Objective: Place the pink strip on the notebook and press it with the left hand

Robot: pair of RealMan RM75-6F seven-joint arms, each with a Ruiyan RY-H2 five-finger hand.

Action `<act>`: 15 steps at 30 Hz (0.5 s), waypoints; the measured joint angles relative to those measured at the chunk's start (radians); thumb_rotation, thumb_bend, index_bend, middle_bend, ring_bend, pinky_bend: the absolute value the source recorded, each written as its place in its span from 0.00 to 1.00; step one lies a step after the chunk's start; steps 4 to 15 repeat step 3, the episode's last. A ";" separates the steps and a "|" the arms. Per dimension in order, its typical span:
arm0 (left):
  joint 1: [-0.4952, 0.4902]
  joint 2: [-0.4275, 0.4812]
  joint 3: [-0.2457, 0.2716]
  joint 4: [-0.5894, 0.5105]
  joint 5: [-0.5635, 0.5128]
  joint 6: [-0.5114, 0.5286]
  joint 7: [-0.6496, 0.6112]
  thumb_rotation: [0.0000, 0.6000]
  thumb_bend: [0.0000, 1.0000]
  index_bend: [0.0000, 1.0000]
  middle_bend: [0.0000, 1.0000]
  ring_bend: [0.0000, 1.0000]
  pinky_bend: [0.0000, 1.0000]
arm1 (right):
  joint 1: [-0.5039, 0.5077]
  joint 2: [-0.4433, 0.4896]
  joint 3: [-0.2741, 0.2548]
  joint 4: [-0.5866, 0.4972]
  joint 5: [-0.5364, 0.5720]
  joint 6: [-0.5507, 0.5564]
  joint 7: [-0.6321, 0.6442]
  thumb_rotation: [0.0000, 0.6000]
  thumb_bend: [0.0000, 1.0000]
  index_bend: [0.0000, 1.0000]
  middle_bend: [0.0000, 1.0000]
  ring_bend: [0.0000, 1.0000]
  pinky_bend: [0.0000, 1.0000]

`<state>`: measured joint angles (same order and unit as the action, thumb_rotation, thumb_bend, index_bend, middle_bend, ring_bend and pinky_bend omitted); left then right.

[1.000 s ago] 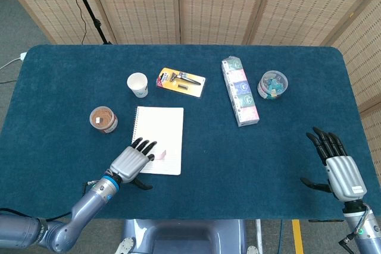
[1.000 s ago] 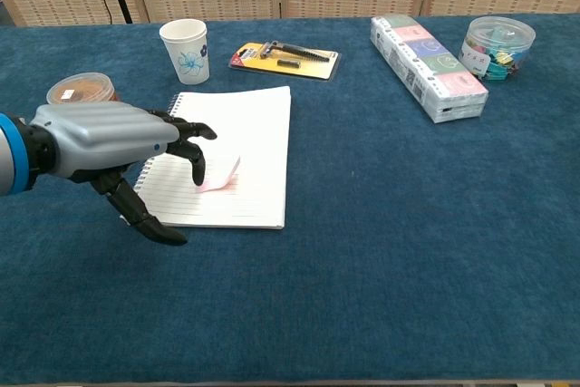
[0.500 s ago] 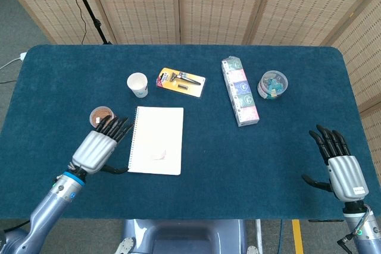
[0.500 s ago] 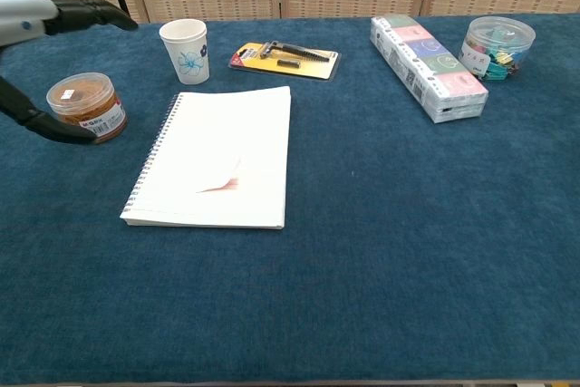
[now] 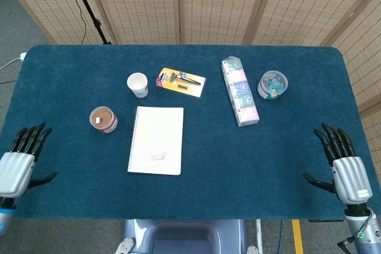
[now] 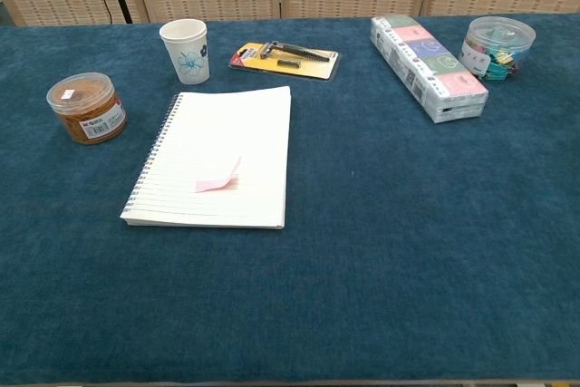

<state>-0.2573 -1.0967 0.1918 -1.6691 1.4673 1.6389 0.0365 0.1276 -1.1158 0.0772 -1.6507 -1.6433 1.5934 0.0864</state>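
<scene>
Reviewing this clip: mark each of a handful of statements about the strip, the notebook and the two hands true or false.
1. The small pink paper strip lies on the white spiral-bound notebook. True.
2. The left hand presses the strip. False: it is at the table's left edge, clear of the notebook.
3. The right hand holds nothing, fingers apart. True.
4. The white paper cup stands on the notebook. False: it stands on the blue cloth beyond it.
</scene>
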 measured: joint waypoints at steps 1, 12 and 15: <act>0.026 -0.008 0.002 0.018 0.005 0.011 -0.015 1.00 0.00 0.00 0.00 0.00 0.00 | -0.001 0.000 0.000 -0.001 0.000 0.001 -0.002 1.00 0.00 0.00 0.00 0.00 0.00; 0.054 -0.020 0.002 0.036 0.013 0.020 -0.033 1.00 0.00 0.00 0.00 0.00 0.00 | -0.002 0.000 0.000 -0.002 0.000 0.002 -0.006 1.00 0.00 0.00 0.00 0.00 0.00; 0.054 -0.020 0.002 0.036 0.013 0.020 -0.033 1.00 0.00 0.00 0.00 0.00 0.00 | -0.002 0.000 0.000 -0.002 0.000 0.002 -0.006 1.00 0.00 0.00 0.00 0.00 0.00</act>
